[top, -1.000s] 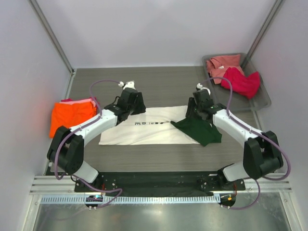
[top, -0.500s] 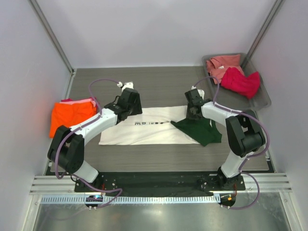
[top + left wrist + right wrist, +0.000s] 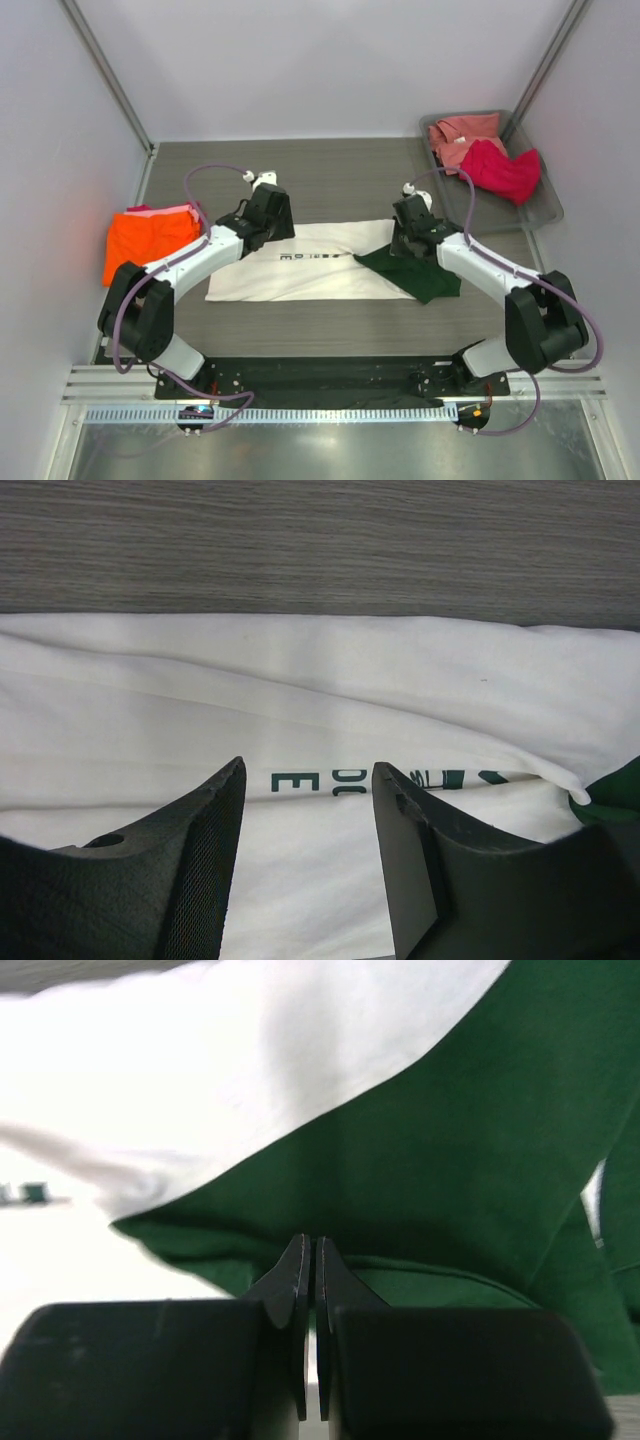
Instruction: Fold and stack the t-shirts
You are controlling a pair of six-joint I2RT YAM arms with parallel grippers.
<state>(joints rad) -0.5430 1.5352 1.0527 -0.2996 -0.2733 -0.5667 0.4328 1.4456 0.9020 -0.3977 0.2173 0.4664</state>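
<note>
your table (image 3: pixel 340 170) is dark grey wood-grain. mid-table lies the cream tee (image 3: pixel 300 272), folded to a long strip, dark green sleeve (image 3: pixel 418 274) at its right end. at the left edge an orange tee (image 3: pixel 145 242) sits on a pink tee (image 3: pixel 170 208); a grey tray (image 3: pixel 532 216) stands far right.

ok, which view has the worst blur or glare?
Top external: sharp and evenly lit, only soft shadows on the table. Left wrist: cream t-shirt and its print are crisp; the left gripper is dark with little detail. Right wrist: worst, soft throughout, cream cloth blown out, green sleeve and right gripper blurred.
</note>
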